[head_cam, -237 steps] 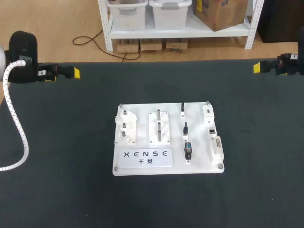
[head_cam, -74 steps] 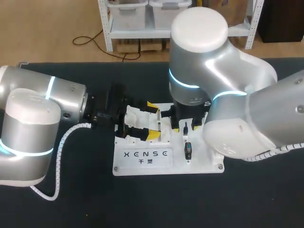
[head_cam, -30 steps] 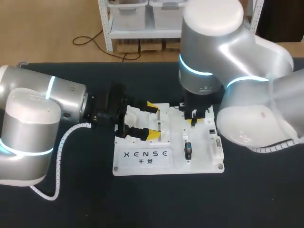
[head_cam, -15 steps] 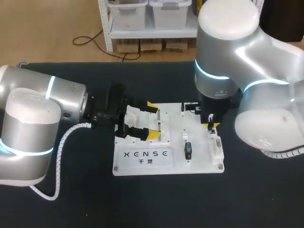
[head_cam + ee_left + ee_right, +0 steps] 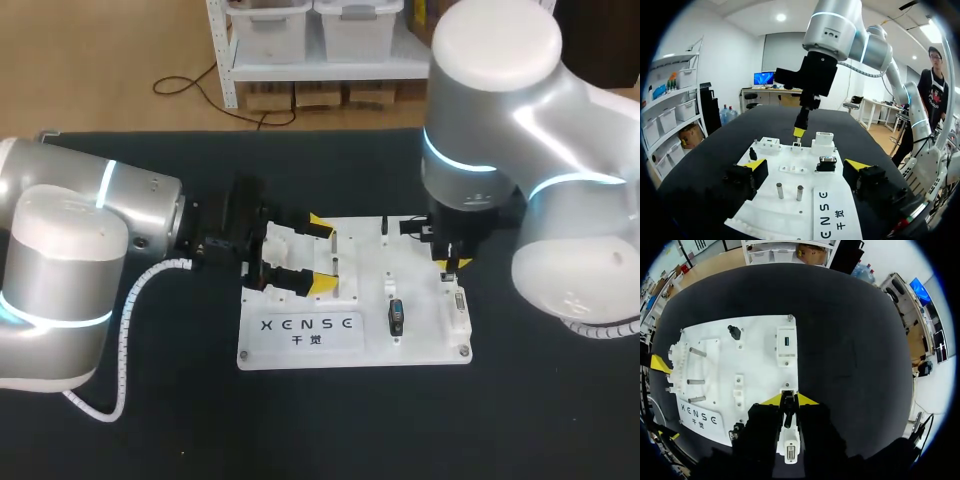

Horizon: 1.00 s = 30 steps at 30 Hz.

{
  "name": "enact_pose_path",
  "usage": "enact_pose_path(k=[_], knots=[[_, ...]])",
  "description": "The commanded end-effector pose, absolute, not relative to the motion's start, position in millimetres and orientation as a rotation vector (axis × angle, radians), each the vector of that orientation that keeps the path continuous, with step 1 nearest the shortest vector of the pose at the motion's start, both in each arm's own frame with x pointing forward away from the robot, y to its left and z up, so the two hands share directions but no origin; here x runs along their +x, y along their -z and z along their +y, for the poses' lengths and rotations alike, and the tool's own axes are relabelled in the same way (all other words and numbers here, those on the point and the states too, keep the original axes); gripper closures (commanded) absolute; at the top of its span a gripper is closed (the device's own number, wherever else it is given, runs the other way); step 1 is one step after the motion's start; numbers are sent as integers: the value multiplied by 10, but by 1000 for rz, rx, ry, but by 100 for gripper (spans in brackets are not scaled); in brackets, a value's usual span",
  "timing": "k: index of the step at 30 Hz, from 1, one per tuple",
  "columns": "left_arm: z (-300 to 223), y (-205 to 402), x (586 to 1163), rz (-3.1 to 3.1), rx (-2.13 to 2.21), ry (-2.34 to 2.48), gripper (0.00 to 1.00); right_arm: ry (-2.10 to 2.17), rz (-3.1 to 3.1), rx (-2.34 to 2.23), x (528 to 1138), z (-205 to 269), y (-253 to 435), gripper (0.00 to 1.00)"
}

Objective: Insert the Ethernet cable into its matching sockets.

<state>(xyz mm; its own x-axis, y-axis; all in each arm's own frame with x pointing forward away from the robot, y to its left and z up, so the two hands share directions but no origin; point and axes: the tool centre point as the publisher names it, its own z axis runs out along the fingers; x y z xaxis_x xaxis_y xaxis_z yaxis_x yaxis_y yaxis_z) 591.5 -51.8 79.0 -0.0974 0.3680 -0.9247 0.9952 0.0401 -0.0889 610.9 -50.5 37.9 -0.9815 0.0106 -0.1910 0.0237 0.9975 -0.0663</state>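
1. We find the seating step in hand: the right tool (image 5: pixel 789 400) is clamped on the plug (image 5: pixel 786 412), whose tip is at the socket (image 5: pixel 786 389) just ahead.
2. The left tool (image 5: pixel 805 165) stands apart, astride the board (image 5: pixel 785 212).
3. The next move, we judge, calls for a straight, aligned push.

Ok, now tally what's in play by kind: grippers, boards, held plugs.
Grippers: 2, the left gripper and the right gripper
White board: 1
Ethernet plug, in the right gripper: 1
Total: 4
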Motion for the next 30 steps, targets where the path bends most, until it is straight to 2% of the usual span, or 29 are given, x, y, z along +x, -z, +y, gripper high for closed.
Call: enact_pose_path(k=[1, 30], knots=[[-511, -775, 5909, 1563, 1414, 1058, 0, 94, 2942, 25, 6118, -527, -351, 100], [-511, -775, 5909, 1563, 1414, 1058, 0, 76, 2953, -16, 6202, -473, -285, 100]])
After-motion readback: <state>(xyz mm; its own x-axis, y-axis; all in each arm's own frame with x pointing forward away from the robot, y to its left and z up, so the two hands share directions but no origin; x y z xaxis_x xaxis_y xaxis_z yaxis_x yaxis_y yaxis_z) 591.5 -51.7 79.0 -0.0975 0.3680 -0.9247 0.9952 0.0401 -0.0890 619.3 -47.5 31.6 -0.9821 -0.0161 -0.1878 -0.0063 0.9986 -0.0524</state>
